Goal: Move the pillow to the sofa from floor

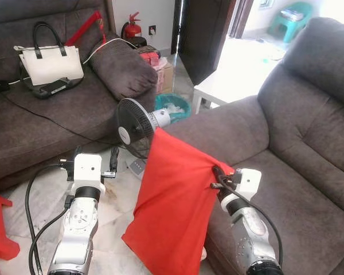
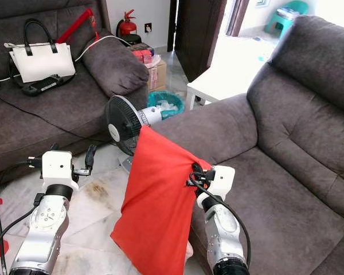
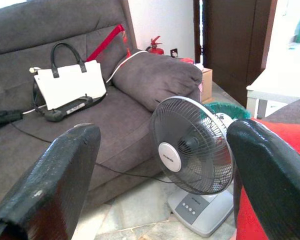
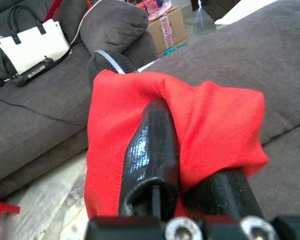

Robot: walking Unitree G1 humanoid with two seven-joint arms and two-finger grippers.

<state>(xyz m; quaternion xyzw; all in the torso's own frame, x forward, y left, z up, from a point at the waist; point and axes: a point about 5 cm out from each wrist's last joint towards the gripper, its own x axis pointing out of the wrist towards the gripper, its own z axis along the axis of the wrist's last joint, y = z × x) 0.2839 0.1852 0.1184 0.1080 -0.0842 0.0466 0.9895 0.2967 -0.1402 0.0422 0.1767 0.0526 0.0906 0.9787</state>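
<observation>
Daylight enters through the open doorway [image 1: 241, 34] behind the fan [image 1: 136, 126]; floor and white bench [image 1: 223, 86] there blown out to glare. Room evenly bright, shadows soft. Head views sharp. Left wrist view: near fingers [image 3: 55, 185] blurred, out of focus.

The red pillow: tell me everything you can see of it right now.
The red pillow is a plain, soft-looking fabric cushion, limp and creased. The right hand pinches its upper edge, fingers shut on bunched cloth. It hangs lifted beside the grey sofa, its top corner by the sofa's arm, its lower corner above the floor, in front of the fan.
</observation>
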